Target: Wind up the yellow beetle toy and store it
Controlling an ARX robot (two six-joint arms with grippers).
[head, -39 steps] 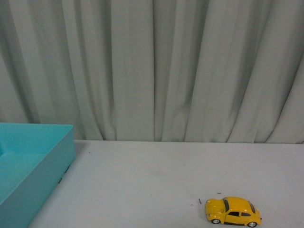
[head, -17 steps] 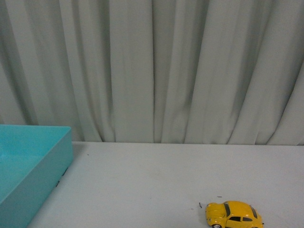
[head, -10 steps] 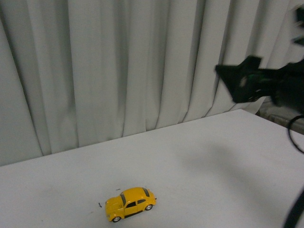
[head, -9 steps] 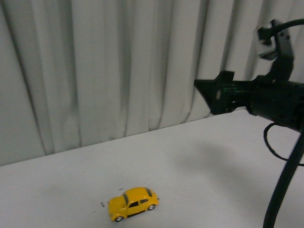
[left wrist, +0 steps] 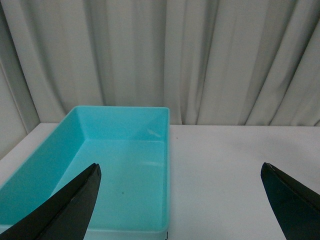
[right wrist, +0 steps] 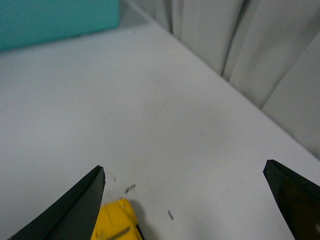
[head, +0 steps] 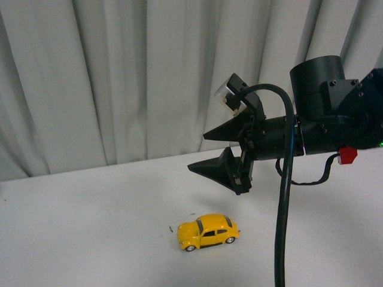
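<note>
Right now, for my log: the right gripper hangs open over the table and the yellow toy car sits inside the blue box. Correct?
Not quite. The toy car stands on the table, near the open right gripper, as the front view shows. The blue box holds no car in the left wrist view. The rest is right.

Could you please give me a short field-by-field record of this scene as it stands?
toy: yellow beetle toy, on its wheels on the white table
right tool: open, raised off the table, apart from the toy
left tool: open, empty, facing the teal bin
bin: visible part holds no toy
backdrop: grey curtain
</note>
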